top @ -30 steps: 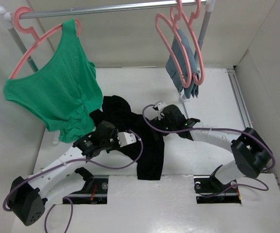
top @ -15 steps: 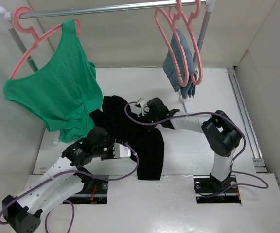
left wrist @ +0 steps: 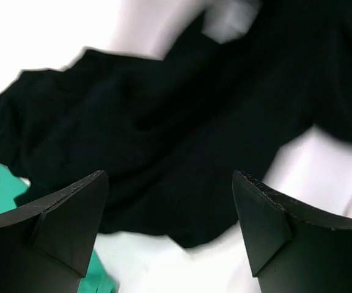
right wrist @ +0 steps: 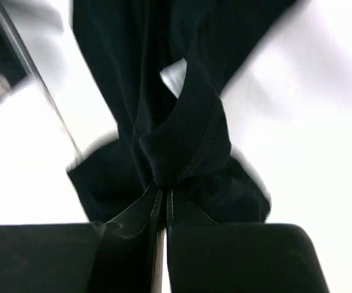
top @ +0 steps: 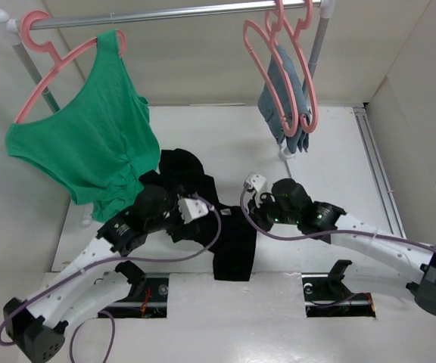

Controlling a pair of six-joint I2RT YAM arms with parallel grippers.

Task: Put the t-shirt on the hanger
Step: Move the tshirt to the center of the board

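The black t-shirt (top: 229,234) lies crumpled on the white table, and it also fills the left wrist view (left wrist: 182,122). My right gripper (right wrist: 164,189) is shut on a bunched fold of the t-shirt (right wrist: 182,140); from above, this gripper (top: 257,215) sits at the cloth's right edge. My left gripper (left wrist: 170,226) is open just above the shirt's edge and holds nothing; from above, it (top: 179,219) hovers over the cloth's left part. The pink hanger (top: 259,68) hangs bare on the rail at the upper right.
A green tank top (top: 89,144) on a pink hanger hangs at the rail's left, its hem close to my left arm. A blue-grey garment (top: 294,98) on another pink hanger hangs behind the bare one. The rail's post (top: 286,155) stands behind my right gripper.
My left gripper has opened and let go of the black cloth. My right gripper reached onto the t-shirt, shut on a fold, then drew back toward the right and nearer.
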